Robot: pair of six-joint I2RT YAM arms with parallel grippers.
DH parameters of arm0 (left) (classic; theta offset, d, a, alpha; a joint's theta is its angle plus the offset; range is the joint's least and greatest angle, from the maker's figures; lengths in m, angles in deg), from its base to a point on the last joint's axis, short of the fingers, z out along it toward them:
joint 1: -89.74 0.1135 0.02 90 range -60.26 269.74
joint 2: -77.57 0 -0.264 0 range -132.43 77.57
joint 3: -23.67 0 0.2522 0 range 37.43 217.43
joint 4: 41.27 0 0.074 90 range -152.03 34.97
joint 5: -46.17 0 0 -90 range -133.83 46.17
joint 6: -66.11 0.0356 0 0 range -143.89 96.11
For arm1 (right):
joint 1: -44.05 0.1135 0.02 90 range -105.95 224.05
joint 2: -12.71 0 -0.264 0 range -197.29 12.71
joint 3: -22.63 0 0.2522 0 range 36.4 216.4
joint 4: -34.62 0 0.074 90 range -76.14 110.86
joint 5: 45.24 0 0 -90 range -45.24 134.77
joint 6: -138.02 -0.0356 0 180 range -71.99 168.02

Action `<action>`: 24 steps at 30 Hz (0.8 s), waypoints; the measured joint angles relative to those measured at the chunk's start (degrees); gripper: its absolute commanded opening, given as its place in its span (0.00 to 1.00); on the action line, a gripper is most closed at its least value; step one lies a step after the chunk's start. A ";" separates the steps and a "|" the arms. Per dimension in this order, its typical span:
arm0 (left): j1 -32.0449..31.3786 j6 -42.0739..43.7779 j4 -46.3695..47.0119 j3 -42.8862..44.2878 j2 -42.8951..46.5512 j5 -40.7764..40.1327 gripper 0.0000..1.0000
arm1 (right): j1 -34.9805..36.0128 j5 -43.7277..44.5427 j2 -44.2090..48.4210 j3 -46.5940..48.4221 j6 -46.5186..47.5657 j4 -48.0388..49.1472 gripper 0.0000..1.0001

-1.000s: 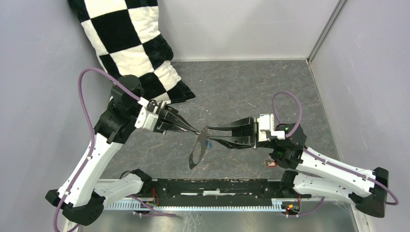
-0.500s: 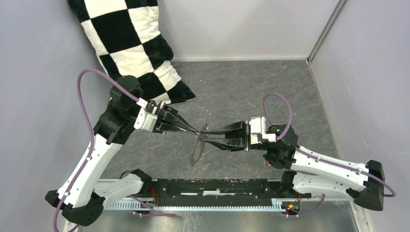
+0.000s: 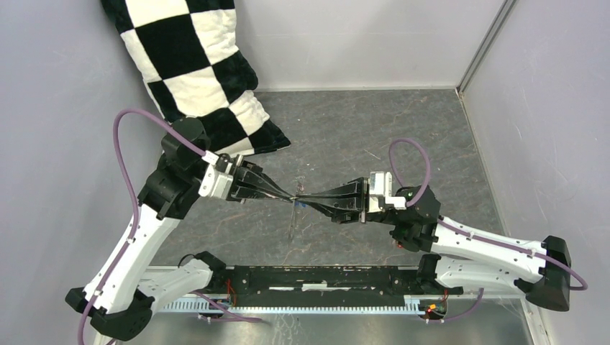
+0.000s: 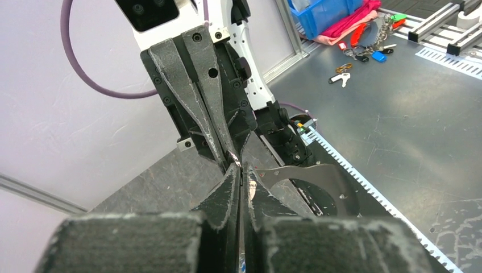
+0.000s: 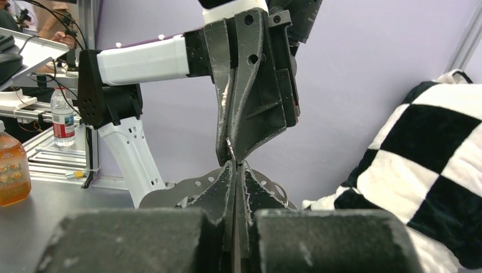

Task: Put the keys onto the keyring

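The keyring [image 3: 290, 224] is a thin grey band that hangs edge-on between the two arms above the table. My left gripper [image 3: 294, 195] is shut on its top from the left. My right gripper [image 3: 301, 196] is shut at the same spot from the right, tip to tip with the left. The band shows flat in the left wrist view [image 4: 318, 173] and behind my right fingers in the right wrist view [image 5: 170, 192]. The blue key [image 3: 303, 205] shows just under the tips. The red key [image 3: 399, 243] lies on the table, partly hidden by the right arm.
A black-and-white checked pillow [image 3: 194, 65] leans at the back left, close behind the left arm. Grey walls close the table on three sides. A black rail [image 3: 316, 277] runs along the front edge. Spare keys [image 4: 341, 78] lie on a far bench.
My right gripper was open around the keyring's top. It has moved left and shut. The keyring has turned from tilted to hanging edge-on. The left gripper has barely moved.
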State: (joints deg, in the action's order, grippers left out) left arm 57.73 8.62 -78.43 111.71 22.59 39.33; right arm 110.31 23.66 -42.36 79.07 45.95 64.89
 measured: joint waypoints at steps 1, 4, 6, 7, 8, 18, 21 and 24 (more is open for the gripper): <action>0.02 -0.22 0.00 -0.37 0.24 -0.61 0.21 | 0.02 0.44 0.09 0.04 0.11 -0.66 0.01; 0.02 -0.81 -0.09 -1.60 0.94 -3.89 0.34 | 0.04 1.81 0.37 1.09 0.76 -5.01 0.01; 0.07 -0.98 -0.55 -2.32 1.51 -6.56 0.40 | 0.00 3.78 0.81 2.73 1.95 -10.01 0.01; 0.07 -1.07 -0.87 -2.54 1.81 -8.07 0.41 | -0.07 4.50 1.01 3.54 2.38 -12.28 0.01; 0.04 -1.20 -1.36 -2.78 2.19 -10.03 0.41 | -0.13 5.53 1.16 4.72 3.02 -15.17 0.01; -0.02 3.37 -6.47 -5.09 3.96 -21.38 0.37 | 0.24 9.62 -2.27 16.81 7.76 -43.67 0.01; 0.00 6.97 -8.61 -5.31 4.87 -23.39 0.31 | 0.24 10.10 -3.30 19.15 8.81 -50.03 0.01; -0.02 11.37 -12.83 -4.90 5.33 -24.63 0.25 | 0.28 10.88 -4.50 22.16 9.94 -56.11 0.01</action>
State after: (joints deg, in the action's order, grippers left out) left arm 57.70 19.99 -91.26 106.82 27.92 14.69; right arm 110.59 34.55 -46.86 101.23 55.89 8.78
